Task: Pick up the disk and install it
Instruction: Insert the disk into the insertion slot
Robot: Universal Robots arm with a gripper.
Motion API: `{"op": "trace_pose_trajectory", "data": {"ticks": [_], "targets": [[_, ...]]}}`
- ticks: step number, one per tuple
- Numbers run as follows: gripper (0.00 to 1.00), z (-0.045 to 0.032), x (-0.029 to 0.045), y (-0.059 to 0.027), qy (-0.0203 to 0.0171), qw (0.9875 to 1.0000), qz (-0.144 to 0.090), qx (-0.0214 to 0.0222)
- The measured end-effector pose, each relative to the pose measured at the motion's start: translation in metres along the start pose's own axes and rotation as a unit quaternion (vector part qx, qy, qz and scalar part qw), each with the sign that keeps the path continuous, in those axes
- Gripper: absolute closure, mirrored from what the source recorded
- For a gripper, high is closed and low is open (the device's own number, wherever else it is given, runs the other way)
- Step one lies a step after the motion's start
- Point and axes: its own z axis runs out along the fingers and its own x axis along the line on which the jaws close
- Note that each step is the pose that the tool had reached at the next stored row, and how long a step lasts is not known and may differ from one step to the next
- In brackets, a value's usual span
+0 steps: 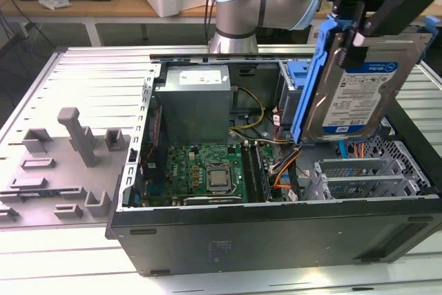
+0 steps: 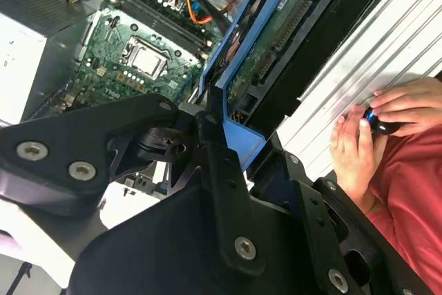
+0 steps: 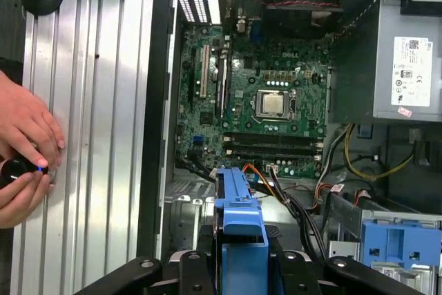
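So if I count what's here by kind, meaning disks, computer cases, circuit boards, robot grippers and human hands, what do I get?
disk: 1, held over the case
open computer case: 1
green circuit board: 1, inside the case
gripper: 1, shut on the disk
hands: 2, beside the case
Total: 6

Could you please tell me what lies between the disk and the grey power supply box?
In the exterior view, yellow and black cables and a blue drive bay sit between the disk and the power supply box.
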Motion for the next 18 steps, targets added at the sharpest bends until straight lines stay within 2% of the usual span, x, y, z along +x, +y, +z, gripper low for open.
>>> {"op": "trace_pose_trajectory", "data": {"ticks": [12, 15, 18], "targets": [[0.63, 0.0002, 0.0149, -0.0315, -0.0019, 1.0, 0.0, 0.0001], [0.63, 0.0002, 0.0154, -0.0347, -0.0019, 1.0, 0.001, 0.0009], [0.63, 0.0004, 0.0156, -0.0366, -0.0017, 1.0, 0.004, 0.0047]]}}
